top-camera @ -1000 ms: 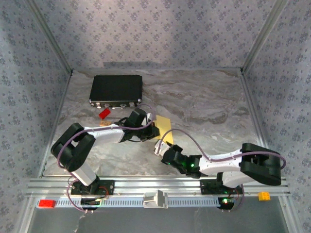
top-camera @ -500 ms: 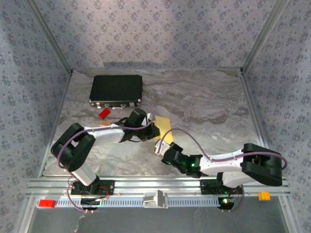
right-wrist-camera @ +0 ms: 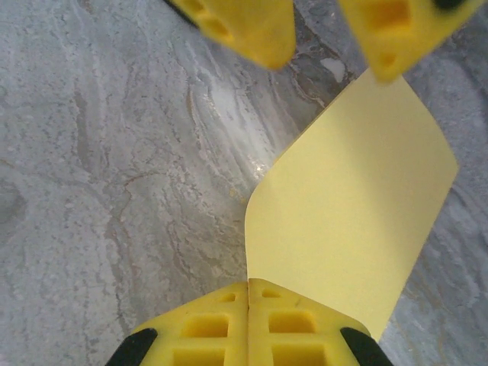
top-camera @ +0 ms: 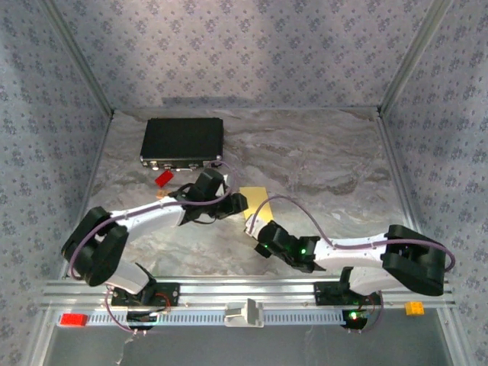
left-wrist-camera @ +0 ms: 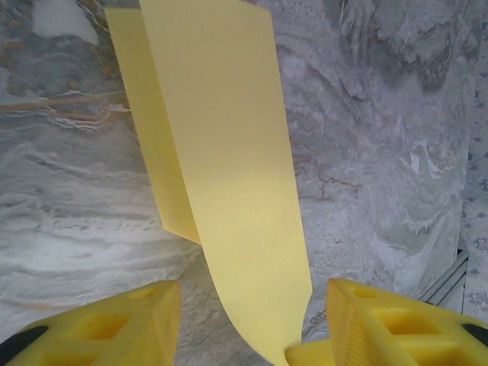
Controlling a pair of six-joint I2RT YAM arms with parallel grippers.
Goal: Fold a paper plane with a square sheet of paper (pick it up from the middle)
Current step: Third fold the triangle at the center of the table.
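Right gripper (right-wrist-camera: pixel 249 293) pinched shut on paper (right-wrist-camera: pixel 358 206) near edge, likely anchoring fold. Left gripper (left-wrist-camera: pixel 248 313) fingers apart, straddling paper's left side, clamping nothing; probably ready to regrip.

Seen from above, the near end of the square sheet of paper (top-camera: pixel 255 196) is hidden under the right gripper (top-camera: pixel 249 226); the left wrist view cuts off its far end.

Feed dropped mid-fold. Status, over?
Left gripper open astride square sheet of paper. Right gripper shut on its edge. Black case, red brick stand apart.
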